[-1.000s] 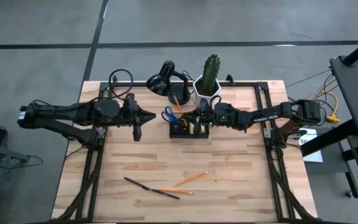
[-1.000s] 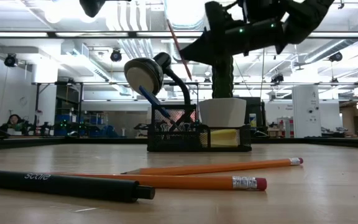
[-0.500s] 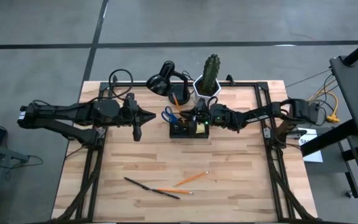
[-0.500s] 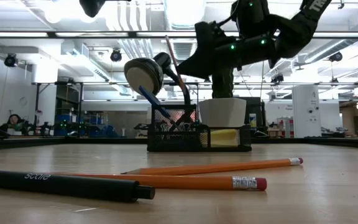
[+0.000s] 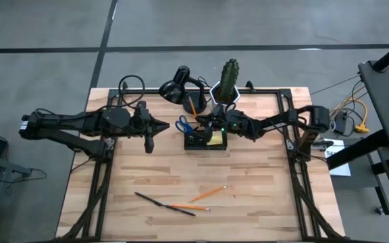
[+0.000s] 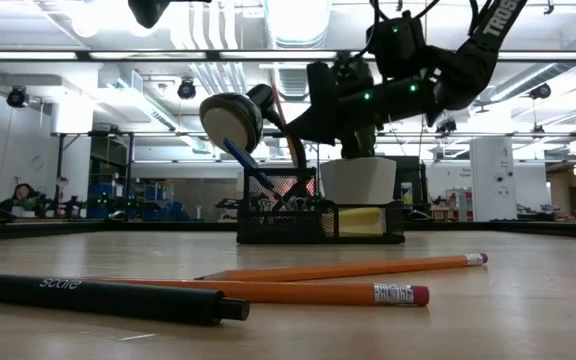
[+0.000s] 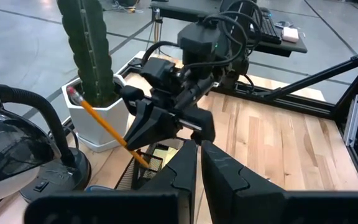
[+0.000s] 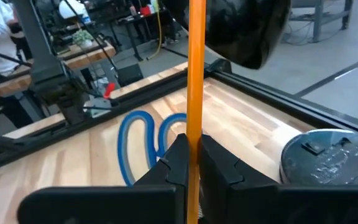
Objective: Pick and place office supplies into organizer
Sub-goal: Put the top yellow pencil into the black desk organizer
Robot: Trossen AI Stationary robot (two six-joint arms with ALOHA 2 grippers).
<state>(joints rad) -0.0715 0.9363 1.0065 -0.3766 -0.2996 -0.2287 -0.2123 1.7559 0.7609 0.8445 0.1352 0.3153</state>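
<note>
Right gripper [image 5: 215,126] clamps orange pencil [image 7: 107,126]; long axis tilted, tip down, directly over organizer [image 5: 206,140]. Left gripper [image 5: 149,144] closed, idle, well apart.

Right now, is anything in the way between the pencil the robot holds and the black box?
Nothing visible blocks it. The right gripper holds the orange pencil tilted over the organizer, beside the blue scissors already standing there.

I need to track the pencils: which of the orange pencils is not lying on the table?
The orange pencil clamped in the right gripper, slanting over the organizer. The other two pencils lie flat on the table.
</note>
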